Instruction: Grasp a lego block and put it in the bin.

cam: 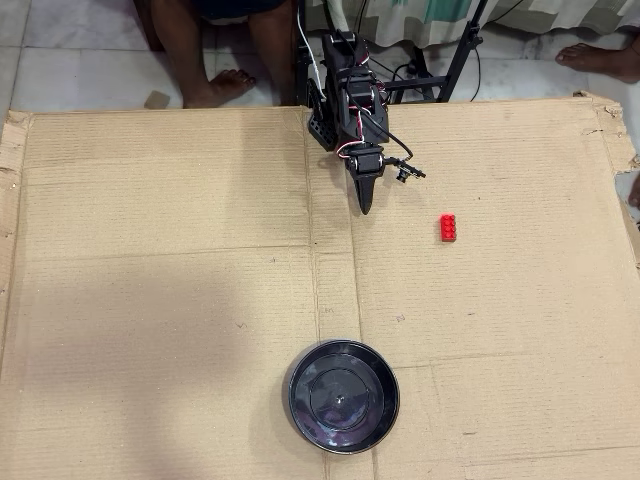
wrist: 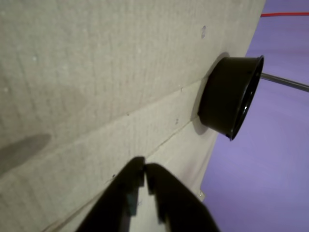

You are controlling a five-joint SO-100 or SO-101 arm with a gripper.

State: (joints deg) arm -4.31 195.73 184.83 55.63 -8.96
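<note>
almost closed hand (wrist: 145, 166), empty

Lego block (cam: 448, 228) right of pincer (cam: 365, 207)

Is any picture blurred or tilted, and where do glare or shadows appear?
Wrist view: lies tilted, the fingers are blurred, soft shadow at left. Overhead view: sharp, even light, pale glare on the bin, a faint shadow on the cardboard.

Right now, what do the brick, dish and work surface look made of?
Lego block: glossy red plastic, moulded studs. Bin: probably black plastic, its shiny inside showing glare. Work surface: matte brown corrugated cardboard, with visible fluting lines and fold creases.
</note>
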